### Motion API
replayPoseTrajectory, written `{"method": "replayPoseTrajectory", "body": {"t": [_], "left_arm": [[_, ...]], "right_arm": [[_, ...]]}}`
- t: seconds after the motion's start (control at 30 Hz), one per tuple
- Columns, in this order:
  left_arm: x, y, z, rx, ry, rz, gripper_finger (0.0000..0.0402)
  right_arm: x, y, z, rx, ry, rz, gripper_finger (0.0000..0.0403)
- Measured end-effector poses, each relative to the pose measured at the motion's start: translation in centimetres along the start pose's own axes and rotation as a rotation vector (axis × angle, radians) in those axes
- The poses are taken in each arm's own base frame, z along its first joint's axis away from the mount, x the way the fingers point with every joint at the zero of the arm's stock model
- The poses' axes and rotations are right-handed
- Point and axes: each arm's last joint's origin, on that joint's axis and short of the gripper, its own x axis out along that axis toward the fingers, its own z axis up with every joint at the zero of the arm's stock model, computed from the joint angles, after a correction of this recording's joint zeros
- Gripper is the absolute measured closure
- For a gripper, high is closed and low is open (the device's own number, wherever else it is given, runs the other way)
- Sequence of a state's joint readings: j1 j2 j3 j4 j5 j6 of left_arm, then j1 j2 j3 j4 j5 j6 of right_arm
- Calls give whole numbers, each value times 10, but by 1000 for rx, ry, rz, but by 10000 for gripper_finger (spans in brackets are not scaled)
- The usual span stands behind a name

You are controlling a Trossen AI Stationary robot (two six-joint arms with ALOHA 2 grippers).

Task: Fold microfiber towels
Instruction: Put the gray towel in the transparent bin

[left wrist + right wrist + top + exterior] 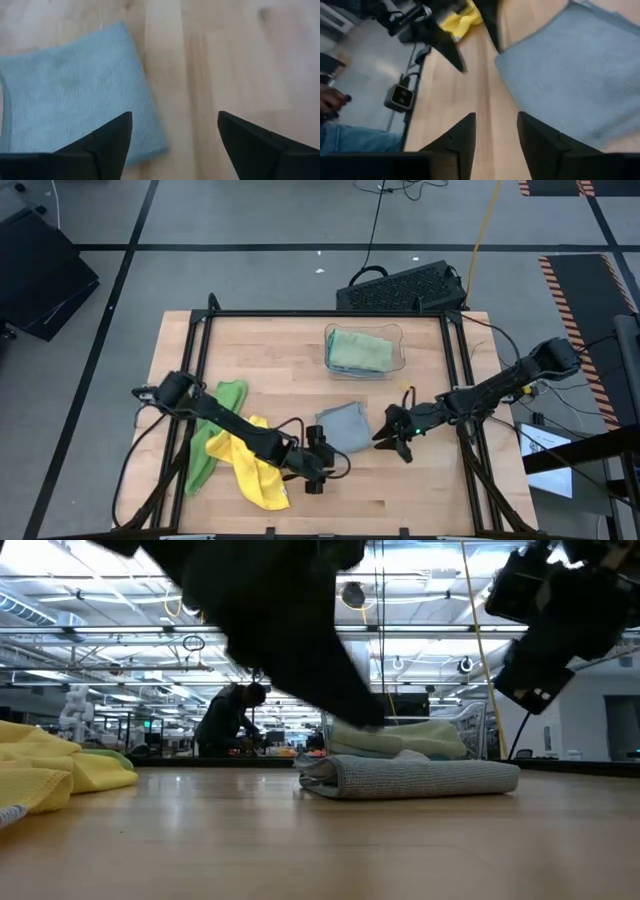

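High view: grey towel [344,426] lies folded, flat, mid-table. Left gripper [318,466] beside towel, fingers wide, holding nothing. Right gripper [396,438] other side, fingers apart, empty. Probably letting go, fold done.

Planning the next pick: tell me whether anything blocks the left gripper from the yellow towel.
Nothing visible does. The left gripper, open, sits beside the folded grey towel; the yellow towel lies just behind it along the left arm. The bright green towel lies beyond the yellow one.
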State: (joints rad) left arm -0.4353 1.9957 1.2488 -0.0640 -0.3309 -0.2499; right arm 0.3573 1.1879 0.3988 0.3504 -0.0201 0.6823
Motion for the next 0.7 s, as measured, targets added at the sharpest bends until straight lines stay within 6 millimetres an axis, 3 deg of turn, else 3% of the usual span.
{"method": "replayPoseTrajectory", "body": {"t": [0.17,0.33,0.47,0.7], "left_arm": [[19,6,-19,38,98,58,107],[25,13,-20,49,103,68,145],[29,15,-21,65,108,59,203],[32,23,-20,61,116,72,342]], "right_arm": [[9,1,-2,8,12,6,257],[13,5,-3,-3,5,-13,258],[17,6,0,-6,-21,-34,258],[19,6,0,-40,-33,-46,259]]}}
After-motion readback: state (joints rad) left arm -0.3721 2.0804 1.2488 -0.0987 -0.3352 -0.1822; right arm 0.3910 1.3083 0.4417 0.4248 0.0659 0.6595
